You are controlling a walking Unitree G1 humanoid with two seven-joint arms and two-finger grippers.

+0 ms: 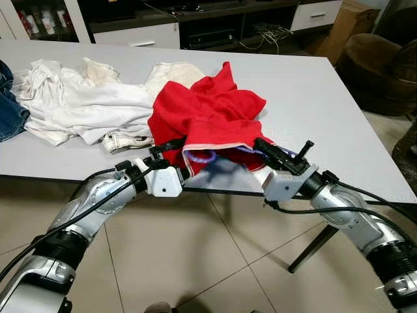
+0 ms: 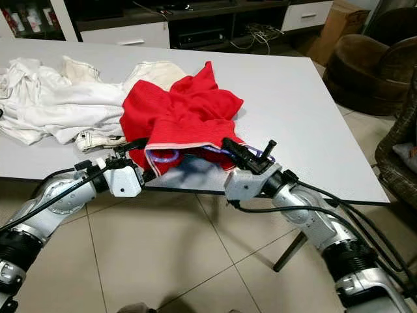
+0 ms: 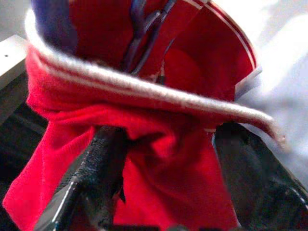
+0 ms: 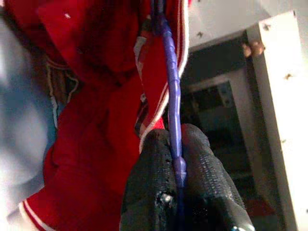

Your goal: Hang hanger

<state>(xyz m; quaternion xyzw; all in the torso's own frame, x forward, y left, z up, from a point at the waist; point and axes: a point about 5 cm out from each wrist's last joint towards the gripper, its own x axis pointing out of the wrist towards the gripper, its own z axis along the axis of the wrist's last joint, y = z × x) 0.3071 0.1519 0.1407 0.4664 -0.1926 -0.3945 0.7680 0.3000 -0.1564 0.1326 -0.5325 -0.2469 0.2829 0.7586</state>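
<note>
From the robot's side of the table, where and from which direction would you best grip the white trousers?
Grip the white trousers at the waistband end, coming from the table's near edge. That thick hem lies nearest, flat and clear of the red shirt; both tools look occupied at the shirt.

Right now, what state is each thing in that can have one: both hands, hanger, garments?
Left hand: open by the red garment's hem at the table's front edge.
Right hand: shut on the purple hanger.
Purple hanger: partly inside the red garment, not yet hung.
Red garment: crumpled, hem overhanging the table edge.
White clothes: heaped, lying on the table.
</note>
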